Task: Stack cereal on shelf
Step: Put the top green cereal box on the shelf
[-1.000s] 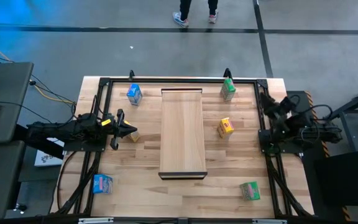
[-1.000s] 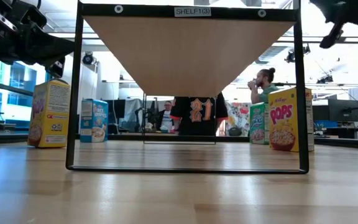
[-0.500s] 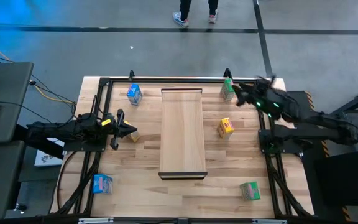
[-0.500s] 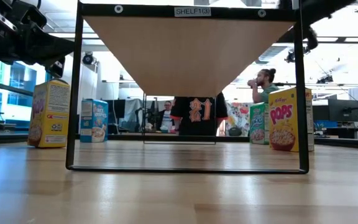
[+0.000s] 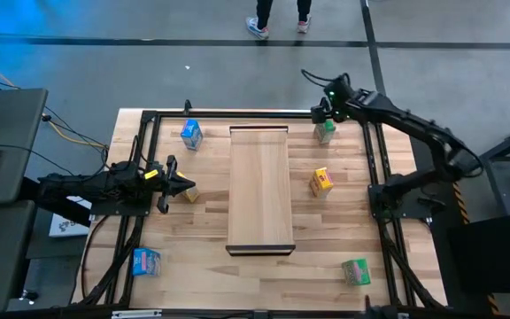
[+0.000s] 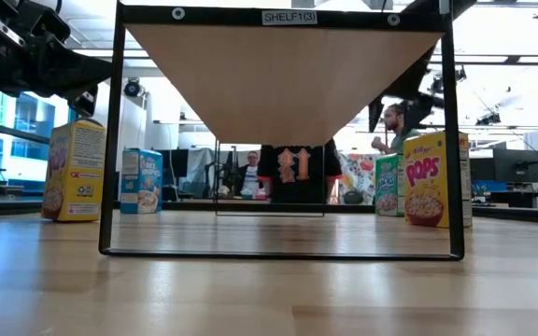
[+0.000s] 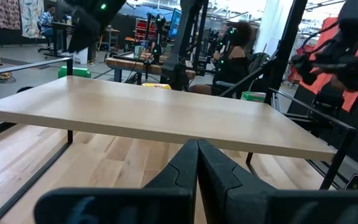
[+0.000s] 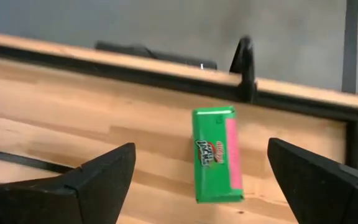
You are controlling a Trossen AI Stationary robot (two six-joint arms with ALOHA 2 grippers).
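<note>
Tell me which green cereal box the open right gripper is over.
The green box at the table's far right corner, beside the shelf. The right gripper hovers above it, open. The other green box sits near the front edge.

High view: looks straight down from well above, taking in the whole bench [image 5: 264, 266], the shelf [image 5: 259, 186] at its middle and both arms.
Low view: sits at bench-top height, facing level under the shelf [image 6: 283, 65] into the room beyond.
Left wrist view: close behind the left hand [image 7: 196, 163], facing across the shelf [image 7: 154, 115] from its side.
Right wrist view: close above a green cereal box [image 8: 215, 152], looking down at it.
Shared: the green cereal box [image 5: 325, 132] at the bench's far edge shows in the high and right wrist views; all four views show the shelf, the right wrist view only its far end.
</note>
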